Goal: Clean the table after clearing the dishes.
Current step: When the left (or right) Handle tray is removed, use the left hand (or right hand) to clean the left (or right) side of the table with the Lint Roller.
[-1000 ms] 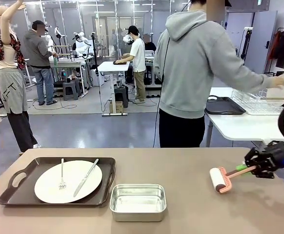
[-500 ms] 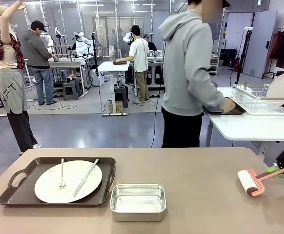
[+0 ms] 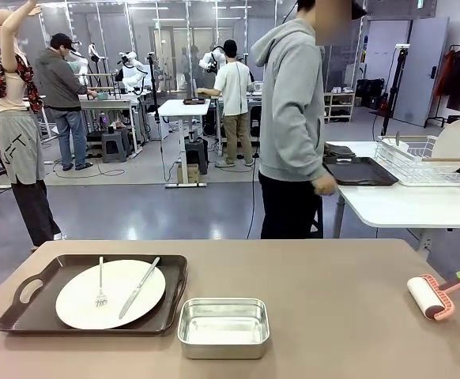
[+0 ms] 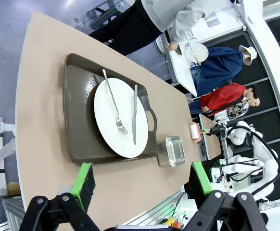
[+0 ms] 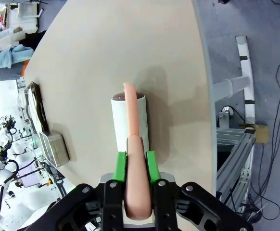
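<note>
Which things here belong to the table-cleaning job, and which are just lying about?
Job: table, tray, plate, fork, knife, steel pan, roller in right gripper.
Lying about: rack, white table.

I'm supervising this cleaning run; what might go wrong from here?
The roller in the right hand sits close to the table edge and may slip off it. A sweep leftward could strike the steel pan or the tray with its plate, not yet cleared.
</note>
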Controlling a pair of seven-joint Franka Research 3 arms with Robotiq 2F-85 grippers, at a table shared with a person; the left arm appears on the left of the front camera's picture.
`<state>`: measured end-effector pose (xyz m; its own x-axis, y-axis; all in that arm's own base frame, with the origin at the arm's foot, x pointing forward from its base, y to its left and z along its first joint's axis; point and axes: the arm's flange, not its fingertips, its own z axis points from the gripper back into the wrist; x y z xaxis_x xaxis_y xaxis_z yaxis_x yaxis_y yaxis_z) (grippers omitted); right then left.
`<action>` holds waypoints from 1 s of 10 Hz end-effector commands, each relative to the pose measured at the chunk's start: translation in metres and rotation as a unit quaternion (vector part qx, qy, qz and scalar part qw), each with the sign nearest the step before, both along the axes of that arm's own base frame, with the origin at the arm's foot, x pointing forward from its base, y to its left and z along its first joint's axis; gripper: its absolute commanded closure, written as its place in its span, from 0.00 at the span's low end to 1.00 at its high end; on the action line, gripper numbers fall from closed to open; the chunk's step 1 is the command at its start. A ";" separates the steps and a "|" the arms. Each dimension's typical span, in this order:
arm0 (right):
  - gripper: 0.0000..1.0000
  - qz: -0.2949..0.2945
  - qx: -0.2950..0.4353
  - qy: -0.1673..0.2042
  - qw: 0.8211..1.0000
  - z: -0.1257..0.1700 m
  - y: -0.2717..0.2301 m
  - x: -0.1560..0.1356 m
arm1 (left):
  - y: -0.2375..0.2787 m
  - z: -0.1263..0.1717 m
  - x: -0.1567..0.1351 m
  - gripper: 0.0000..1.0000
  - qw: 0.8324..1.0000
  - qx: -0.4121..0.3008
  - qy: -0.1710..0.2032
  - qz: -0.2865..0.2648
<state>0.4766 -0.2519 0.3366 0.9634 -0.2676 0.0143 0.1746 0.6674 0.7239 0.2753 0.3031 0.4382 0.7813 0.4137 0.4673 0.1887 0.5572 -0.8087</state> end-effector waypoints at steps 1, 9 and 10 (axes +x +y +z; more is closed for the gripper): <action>0.79 0.010 -0.037 -0.003 0.999 -0.005 -0.006 -0.009 | 0.001 0.002 -0.002 0.00 1.000 0.000 -0.001 -0.001; 0.79 0.011 0.027 -0.063 0.998 0.054 -0.001 -0.019 | 0.001 0.002 -0.002 0.00 1.000 0.000 -0.001 -0.001; 0.79 0.011 0.027 -0.063 0.998 0.054 -0.001 -0.019 | 0.001 0.002 -0.002 0.00 1.000 0.000 -0.001 -0.001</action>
